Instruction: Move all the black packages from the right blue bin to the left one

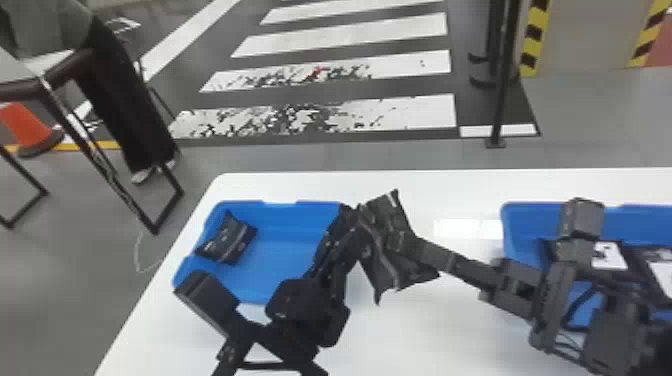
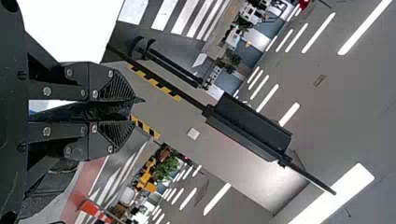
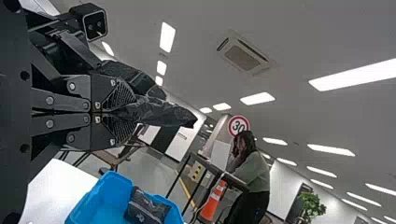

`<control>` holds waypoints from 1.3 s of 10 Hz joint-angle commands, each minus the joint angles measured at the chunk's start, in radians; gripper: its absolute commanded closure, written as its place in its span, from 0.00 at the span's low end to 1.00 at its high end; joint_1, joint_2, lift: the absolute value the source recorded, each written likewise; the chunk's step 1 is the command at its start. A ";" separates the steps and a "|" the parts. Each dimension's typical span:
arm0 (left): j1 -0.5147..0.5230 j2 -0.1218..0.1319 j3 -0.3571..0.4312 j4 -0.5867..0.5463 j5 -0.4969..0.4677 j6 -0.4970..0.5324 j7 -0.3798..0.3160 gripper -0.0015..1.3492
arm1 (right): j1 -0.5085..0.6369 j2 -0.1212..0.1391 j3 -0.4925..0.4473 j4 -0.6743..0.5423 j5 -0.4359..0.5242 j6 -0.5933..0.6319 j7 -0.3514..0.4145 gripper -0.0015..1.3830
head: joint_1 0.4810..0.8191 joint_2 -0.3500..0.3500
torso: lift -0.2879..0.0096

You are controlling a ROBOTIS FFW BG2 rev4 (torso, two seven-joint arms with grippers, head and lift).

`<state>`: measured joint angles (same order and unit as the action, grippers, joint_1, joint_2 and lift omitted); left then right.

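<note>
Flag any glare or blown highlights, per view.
Head view: bright patch, probably reflected light, on the table between left bin and right bin; left wrist view: ceiling lights and tabletop blown to plain white; right wrist view: ceiling lights blown too, yet creases readable on the held black package.

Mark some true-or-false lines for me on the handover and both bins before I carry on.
1. The left gripper and right gripper both grip the same black package. True.
2. That package is inside the right bin. False: it is held up over the table, between the bins.
3. One black pouch lies in the left bin. True.
4. The right bin is empty. False: items with white labels lie in it.
</note>
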<state>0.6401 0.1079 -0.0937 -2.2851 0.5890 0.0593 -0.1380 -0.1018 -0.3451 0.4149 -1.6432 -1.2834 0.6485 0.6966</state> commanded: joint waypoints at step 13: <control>-0.243 -0.034 0.225 0.365 -0.593 -0.263 0.163 0.90 | -0.006 0.002 0.006 0.079 -0.027 -0.141 -0.002 0.13 | 0.63 0.99 | 0.52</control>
<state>0.4364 0.0760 0.1102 -1.9907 0.0795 -0.1674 0.0207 -0.1108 -0.3418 0.4200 -1.5646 -1.3086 0.5075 0.6950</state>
